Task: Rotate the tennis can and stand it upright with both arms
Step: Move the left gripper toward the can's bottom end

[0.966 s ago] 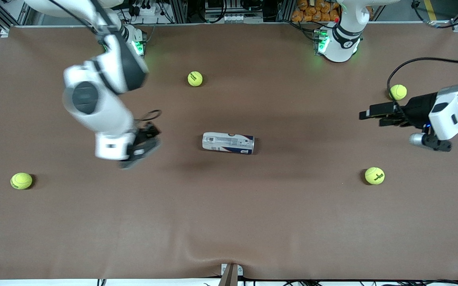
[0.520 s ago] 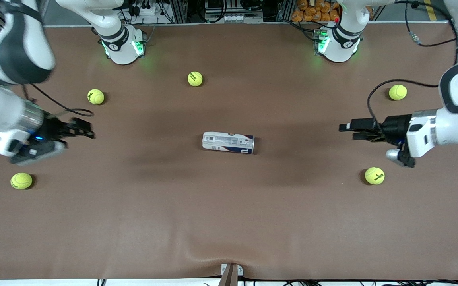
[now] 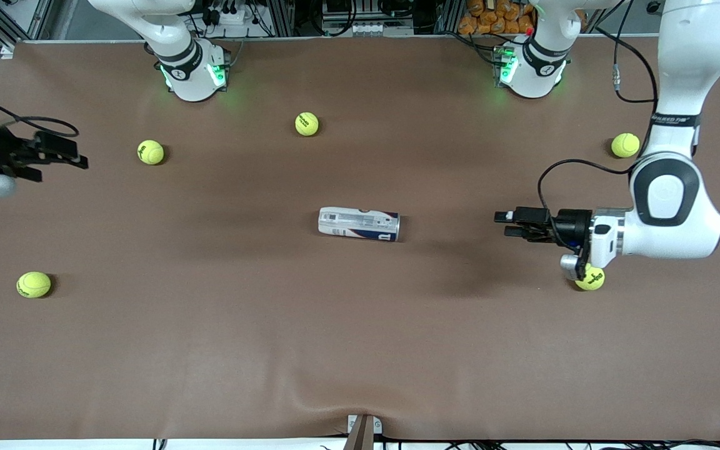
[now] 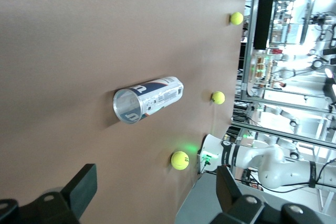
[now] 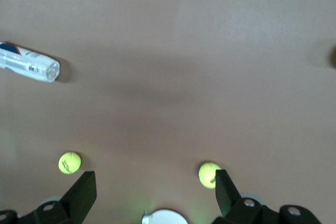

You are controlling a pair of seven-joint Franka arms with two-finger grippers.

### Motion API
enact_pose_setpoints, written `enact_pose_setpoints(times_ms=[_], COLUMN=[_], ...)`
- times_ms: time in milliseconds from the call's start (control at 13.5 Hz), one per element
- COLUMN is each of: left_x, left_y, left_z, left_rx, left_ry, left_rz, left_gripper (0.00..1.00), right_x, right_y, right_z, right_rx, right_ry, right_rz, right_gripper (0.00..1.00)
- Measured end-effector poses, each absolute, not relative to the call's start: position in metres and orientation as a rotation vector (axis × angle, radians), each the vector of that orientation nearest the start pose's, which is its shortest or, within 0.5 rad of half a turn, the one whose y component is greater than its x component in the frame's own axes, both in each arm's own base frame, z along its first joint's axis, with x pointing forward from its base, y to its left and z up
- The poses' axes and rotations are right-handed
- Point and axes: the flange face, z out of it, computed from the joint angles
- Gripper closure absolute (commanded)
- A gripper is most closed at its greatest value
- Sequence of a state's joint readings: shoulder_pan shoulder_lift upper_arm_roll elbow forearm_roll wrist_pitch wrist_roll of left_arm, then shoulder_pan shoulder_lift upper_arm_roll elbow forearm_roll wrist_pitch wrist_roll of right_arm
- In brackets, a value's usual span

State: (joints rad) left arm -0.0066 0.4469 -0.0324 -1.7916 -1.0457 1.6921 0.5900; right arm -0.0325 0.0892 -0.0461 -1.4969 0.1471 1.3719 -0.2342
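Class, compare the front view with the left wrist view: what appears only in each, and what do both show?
Only the front view shows the left tool whole, open over bare table, the right tool open at the right arm's end, and five tennis balls. Only the left wrist view looks into the tennis can's open mouth. Both show the can lying on its side, untouched, on the brown table.

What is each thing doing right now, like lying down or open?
tennis can: lying on its side, untouched.
left gripper: fingers open, empty, over the table.
right gripper: fingers open, empty, over the table's end.
tennis balls: five, resting apart on the table.
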Motion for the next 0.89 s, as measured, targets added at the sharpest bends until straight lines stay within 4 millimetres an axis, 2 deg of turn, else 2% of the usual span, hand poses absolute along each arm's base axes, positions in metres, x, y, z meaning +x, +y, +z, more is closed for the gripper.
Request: enact_pose_setpoints(times_ms=[223,297,520,743,892], left_x=[0.606,0.603,0.598,0.596,0.593], left_y=[-0.123,-0.133,-0.147,-0.167,-0.193], left_z=[0.274,0.257,0.221,0.21,0.203], left_rx=[1.919,1.882,1.832,1.806,1.809], left_ry=[-0.163,-0.154,-0.138,-0.108,-0.087], left_rz=[-0.209,-0.213,-0.225,-0.219,-0.209], left_gripper=[0.0,0.0,0.0,0.0,0.0], right_x=[0.554,0.554,0.554,0.553,0.556], right_y=[-0.068,-0.073,-0.065,-0.049,-0.032], right_z=[0.589,0.589,0.597,0.607,0.618], right_rx=[-2.915,-2.91,-2.91,-2.918,-2.939], right_ry=[-0.181,-0.177,-0.202,-0.247,-0.297], right_rz=[0.302,0.298,0.283,0.261,0.22], right_gripper=[0.0,0.0,0.0,0.0,0.0])
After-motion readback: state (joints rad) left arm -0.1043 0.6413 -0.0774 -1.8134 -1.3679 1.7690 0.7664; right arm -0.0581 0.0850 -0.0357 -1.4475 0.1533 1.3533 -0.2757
